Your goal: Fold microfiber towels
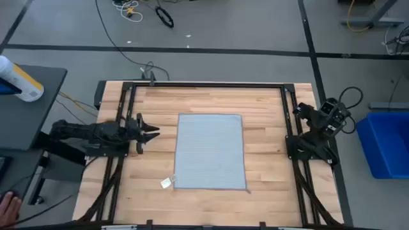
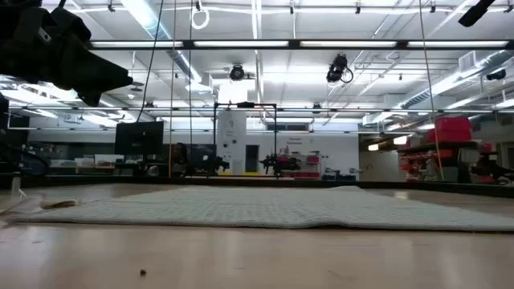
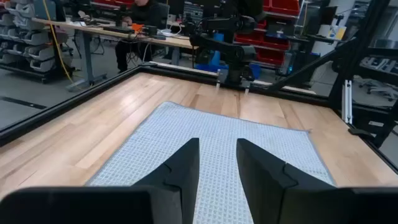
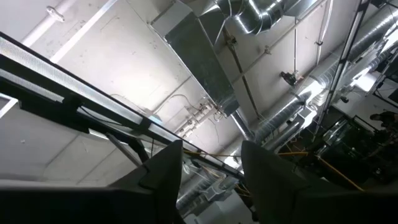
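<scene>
A tabletop [image 1: 262, 108] of light wooden planks is seen, enclosed by a black metal frame [image 1: 211, 85]. One grey-blue microfiber towel [image 1: 209, 151] is spread flat near its middle, fully unfolded, with the long sides running from the far edge toward the near edge. A small white tag [image 1: 167, 183] lies on the wood at the near left corner of the towel.

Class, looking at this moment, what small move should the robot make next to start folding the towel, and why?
Probably lower the left end effector onto the towel's near edge. The towel lies flat and unfolded, the open end effector points at it, ungrasped, while the right end effector is parked, aimed at the ceiling.
</scene>
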